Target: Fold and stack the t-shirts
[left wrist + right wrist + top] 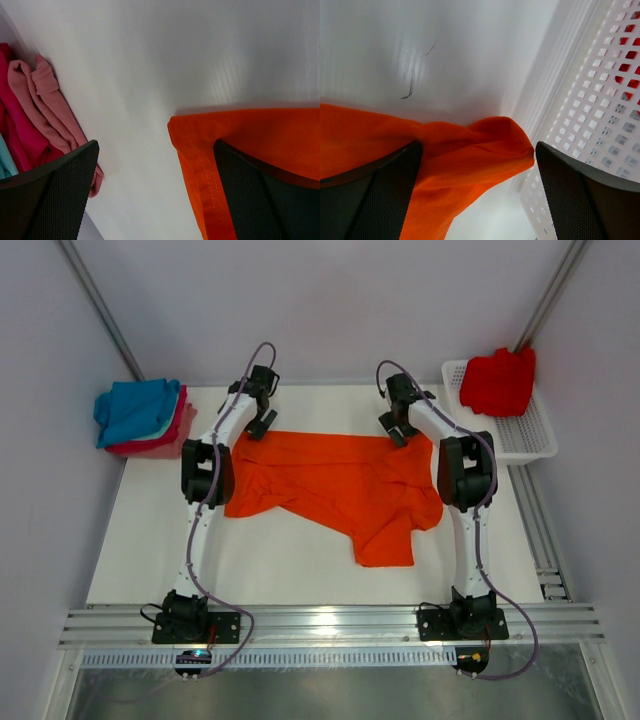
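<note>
Left arm (205,478) and right arm (466,475) stretched forward, wrists tilted down, jaws of both spread wide

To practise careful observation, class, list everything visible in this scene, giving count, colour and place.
orange t-shirt: one, bright orange, spread out mid-table
folded pile: one, blue on top, pink and red beneath, far left corner
red t-shirt: one, red, in the basket
basket: one, white mesh, far right
table: one, white
left tool: one, black, open, at the orange t-shirt's far left corner
right tool: one, black, open, at its far right corner
</note>
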